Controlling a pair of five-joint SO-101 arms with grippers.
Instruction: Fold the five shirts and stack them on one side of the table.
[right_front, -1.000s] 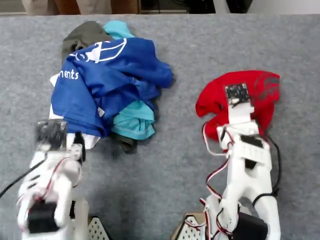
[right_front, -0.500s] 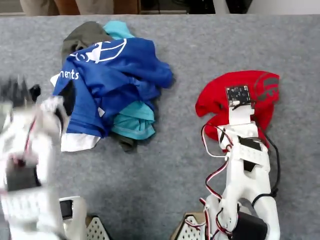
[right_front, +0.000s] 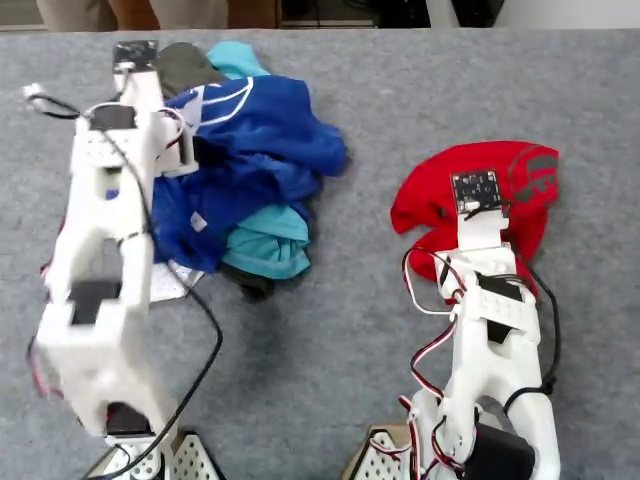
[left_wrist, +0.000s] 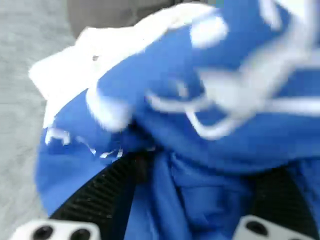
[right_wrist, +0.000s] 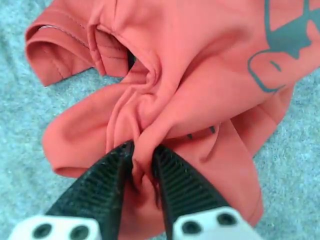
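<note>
The right claw (right_wrist: 142, 150) is narrow, its ribbed black fingers (right_wrist: 107, 175) pinching a raised fold of the red shirt (right_wrist: 200, 75). The right wrist view shows soft creases running out from the pinch, a double-stitched sleeve hem (right_wrist: 50, 37) and part of a dark print (right_wrist: 285, 45). From the high view that grip is hidden under the right arm (right_front: 495, 330). There the shirt is a rumpled red mound (right_front: 520, 175) lying alone on the right half of the counter (right_front: 400, 90), which is covered in a grey, felt-like nap.

The left claw (left_wrist: 205, 170) stands wide, with bunched cloth of the blue shirt (left_wrist: 225, 100) between its ribbed fingers (left_wrist: 110, 185); the picture is blurred, so I cannot tell whether they touch it. White printed lines cross the blue cloth, and a white shirt (left_wrist: 100, 55) lies beside it. The high view shows the left arm (right_front: 100, 220) stretched over the heap on the counter's left half. The blue shirt (right_front: 260, 130) lies crumpled on top, an olive shirt (right_front: 185, 65) peeks out at the far edge, a teal shirt (right_front: 265, 245) bulges from the near side, and a white corner (right_front: 165, 285) lies flat on the counter beside the arm.
</note>
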